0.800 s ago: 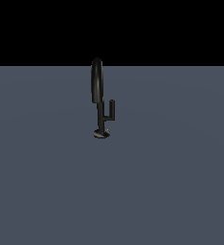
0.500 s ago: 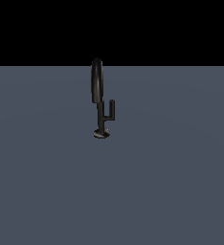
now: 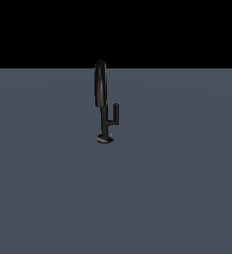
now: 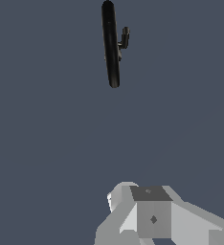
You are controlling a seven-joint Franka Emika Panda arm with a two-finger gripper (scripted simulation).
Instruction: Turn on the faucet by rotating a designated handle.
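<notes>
The glossy black faucet (image 3: 104, 121) stands upright on the grey surface (image 3: 177, 188), its round base (image 3: 104, 139) below and its tall looped spout (image 3: 101, 84) on top. The handle (image 3: 116, 113), a short L-shaped rod ending in an upright peg, branches off the stem toward the exterior view's right. In the wrist view the faucet (image 4: 110, 45) appears edge-on and far off, with the handle (image 4: 125, 36) beside it. My gripper (image 4: 130, 192) shows only in the wrist view, well short of the faucet, its fingertips together with no gap and nothing held. The arm is outside the exterior view.
A flat grey surface (image 4: 47, 143) stretches around the faucet on every side. A black background fills the upper part of the exterior view.
</notes>
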